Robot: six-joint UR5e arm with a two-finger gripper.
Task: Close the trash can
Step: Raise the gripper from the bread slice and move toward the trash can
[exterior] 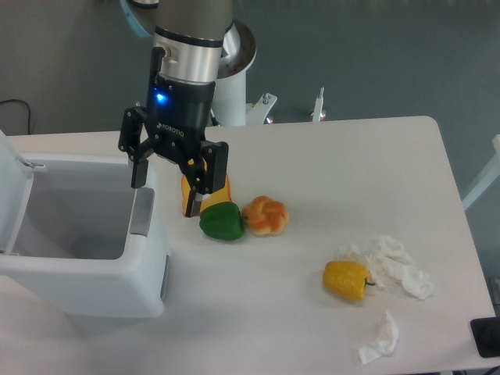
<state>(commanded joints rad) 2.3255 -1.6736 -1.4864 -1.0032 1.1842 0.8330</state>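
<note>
The trash can (86, 289) is a large boxy white bin at the left of the table, standing open with its inside showing. Its white lid (12, 183) is swung up at the far left edge of the frame. A grey latch tab (142, 211) sits on the right rim. My gripper (166, 195) hangs open just above and beside that right rim, with one finger (139, 168) over the bin's edge and the other finger (195, 199) over the table. Nothing is held between them.
Right of the gripper lie an orange-yellow item (211, 187), a green pepper (222, 222) and a braided bun (266, 216). A yellow pepper (347, 280) and crumpled white tissues (394, 262) (379, 337) lie at the front right. The table's edge runs along the right.
</note>
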